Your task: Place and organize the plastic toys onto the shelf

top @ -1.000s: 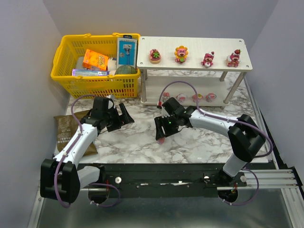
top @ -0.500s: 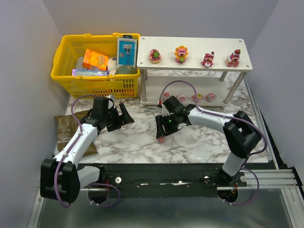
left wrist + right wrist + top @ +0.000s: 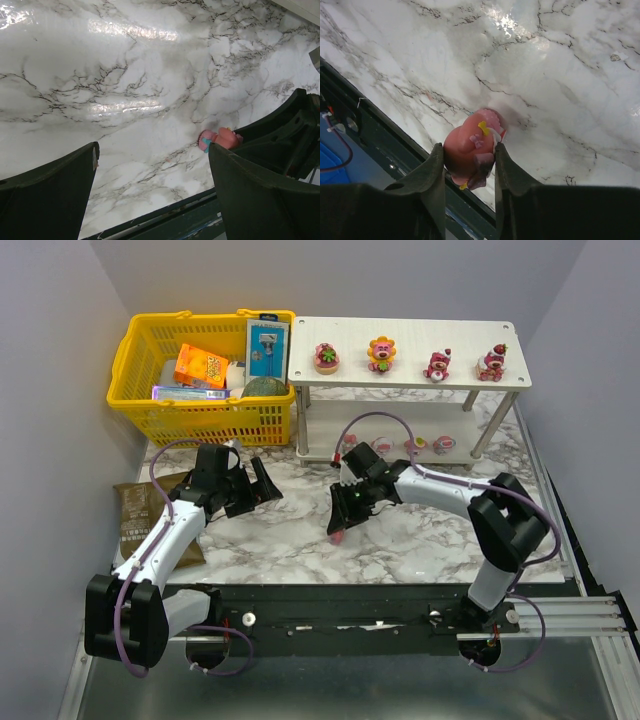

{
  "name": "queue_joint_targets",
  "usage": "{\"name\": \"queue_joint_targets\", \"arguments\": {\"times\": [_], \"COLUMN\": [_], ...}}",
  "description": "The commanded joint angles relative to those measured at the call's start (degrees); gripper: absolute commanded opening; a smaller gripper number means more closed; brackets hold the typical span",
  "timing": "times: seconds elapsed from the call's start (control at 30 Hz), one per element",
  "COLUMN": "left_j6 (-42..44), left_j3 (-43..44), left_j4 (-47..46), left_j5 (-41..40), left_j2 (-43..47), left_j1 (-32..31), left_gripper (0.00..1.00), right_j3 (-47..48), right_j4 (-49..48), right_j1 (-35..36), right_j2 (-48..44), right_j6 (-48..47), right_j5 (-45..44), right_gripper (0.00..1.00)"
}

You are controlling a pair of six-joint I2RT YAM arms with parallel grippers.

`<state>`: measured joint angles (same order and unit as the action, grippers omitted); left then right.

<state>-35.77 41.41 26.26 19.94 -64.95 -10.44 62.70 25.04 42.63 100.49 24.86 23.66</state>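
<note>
The marbled counter [image 3: 420, 540] carries a yellow mesh basket [image 3: 215, 423] at 11 o'clock, a white two-tier shelf [image 3: 410, 335] at 1 o'clock and a brown packet [image 3: 132, 512] at 9 o'clock. Near centre a pink toy [image 3: 338, 534] rests on it, pinched in the right claw [image 3: 468, 150].

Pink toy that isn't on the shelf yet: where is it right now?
In the right wrist view, the pink toy is clamped in the right hand, close to the marble table's near edge, in front of the shelf.
</note>
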Motion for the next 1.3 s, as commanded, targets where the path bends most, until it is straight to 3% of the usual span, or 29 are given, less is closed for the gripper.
{"name": "queue_joint_targets", "arguments": {"times": [0.0,0.17,0.43,0.7,1.03,1.27], "left_j6": [0.88,0.88,0.52,1.58,2.54,2.72], "left_j3": [-0.80,-0.98,-0.54,-0.19,0.08,-0.19], "left_j4": [0.90,1.51,2.74,4.68,4.50,4.59], "left_j5": [-1.13,-2.36,-5.70,-12.29,-14.05,-13.88], "left_j2": [0.61,1.75,2.37,3.77,5.01,4.92], "left_j1": [0.59,0.59,0.59,0.59,0.86,0.94], "left_gripper": [0.99,0.99,0.99,0.99,0.99,0.99], "right_j3": [-1.08,-2.14,-1.79,11.03,24.49,29.75], "right_j4": [-1.92,-1.83,0.45,14.14,24.44,26.63], "right_j1": [-0.18,1.66,3.68,5.09,5.36,5.88], "right_j2": [-3.97,-9.69,-13.04,-8.65,2.52,5.50], "right_j6": [4.13,10.37,34.26,59.39,79.44,84.47], "right_j5": [-0.18,-5.98,-25.74,-42.45,-45.72,-50.11], "right_gripper": [0.01,0.01,0.01,0.01,0.01,0.01]}}
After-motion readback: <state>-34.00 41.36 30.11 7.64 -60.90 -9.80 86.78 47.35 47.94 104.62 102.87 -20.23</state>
